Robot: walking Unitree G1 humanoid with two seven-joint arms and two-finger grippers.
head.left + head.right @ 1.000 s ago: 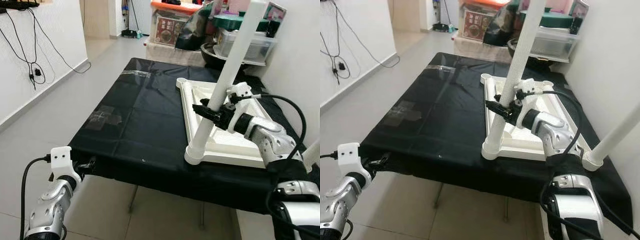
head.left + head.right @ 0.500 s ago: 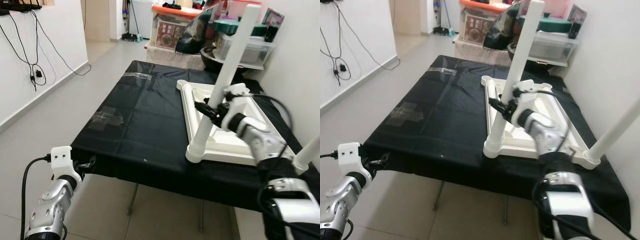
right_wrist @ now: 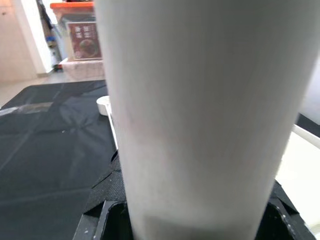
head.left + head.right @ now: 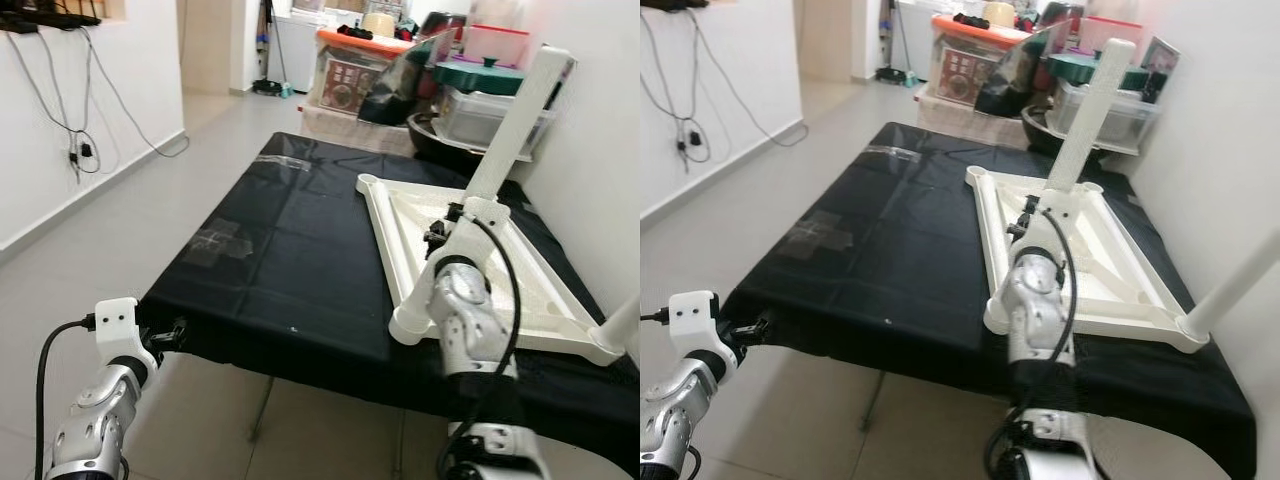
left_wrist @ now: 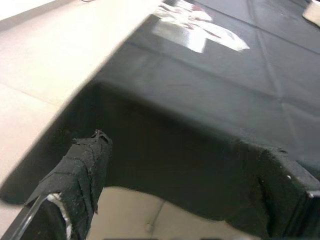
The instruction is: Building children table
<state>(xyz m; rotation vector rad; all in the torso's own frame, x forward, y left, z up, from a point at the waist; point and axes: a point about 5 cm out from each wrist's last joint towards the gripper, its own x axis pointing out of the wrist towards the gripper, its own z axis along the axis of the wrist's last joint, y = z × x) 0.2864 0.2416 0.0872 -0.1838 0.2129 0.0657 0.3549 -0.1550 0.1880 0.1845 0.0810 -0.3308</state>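
Note:
An upturned white table top [image 4: 378, 215] lies on the right half of a table covered with black cloth [image 4: 290, 260]. A white table leg [image 4: 510, 130] stands slanted in its near left corner. My right gripper [image 4: 437, 232] is shut on this leg about a third of the way up, and my forearm hides the lower part. In the right wrist view the leg [image 3: 200, 110] sits between the black pads [image 3: 107, 200]. A second white leg [image 4: 1240, 285] rises from the near right corner. My left gripper [image 4: 172, 335] hangs open by the cloth's near left corner, one taped finger [image 5: 82, 170] showing.
Storage boxes and bins [image 4: 350, 75] are stacked behind the table. A white wall runs close along the right side. Cables [image 4: 80, 150] hang on the left wall above open tiled floor. A patch of clear tape [image 4: 222, 240] shines on the cloth.
The whole picture has shifted with the camera. My right forearm has swung from the right side to in front of the leg, gripper still on it. The left arm stays put.

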